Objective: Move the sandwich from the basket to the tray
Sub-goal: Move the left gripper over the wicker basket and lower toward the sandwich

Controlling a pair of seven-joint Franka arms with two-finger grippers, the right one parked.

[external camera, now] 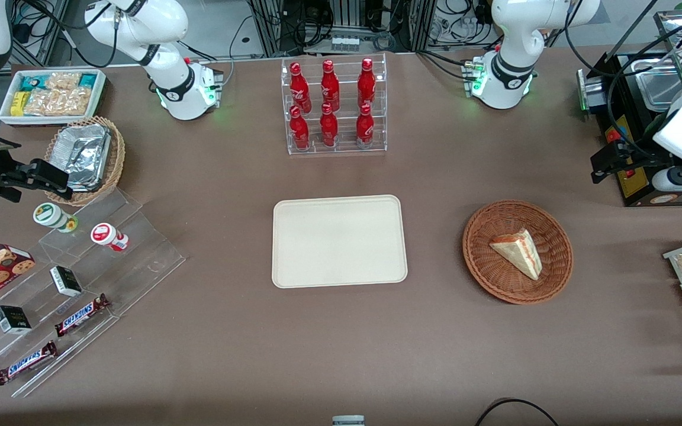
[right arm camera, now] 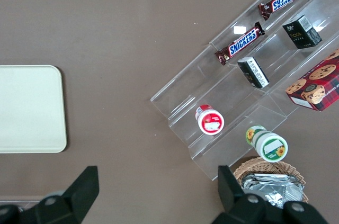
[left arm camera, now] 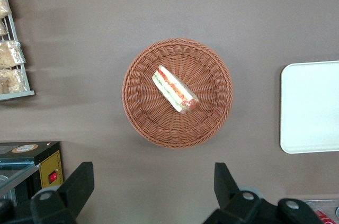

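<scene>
Worktop (external camera: 228,355): brown surface carrying every item listed.

Tray (external camera: 339,241): flat cream-white rectangle with rounded corners and a low rim, at mid-worktop, nothing on it. Nearer the front camera than the clear rack of red bottles (external camera: 333,104).

Basket (external camera: 517,251): round, shallow, reddish-brown wicker, beside the tray toward the working arm's end of the worktop, well apart from it. In the left wrist view the basket (left arm camera: 177,92) sits squarely under the camera, with the tray's edge (left arm camera: 310,107) to one side.

Sandwich (external camera: 517,253): triangular wedge of pale bread lying in the basket, near its centre. Red and light green filling layers show in the left wrist view (left arm camera: 175,89).

Tool (left arm camera: 153,187): raised above the basket, fingers (left arm camera: 79,184) spread wide, holding nothing, clear of sandwich and basket.
</scene>
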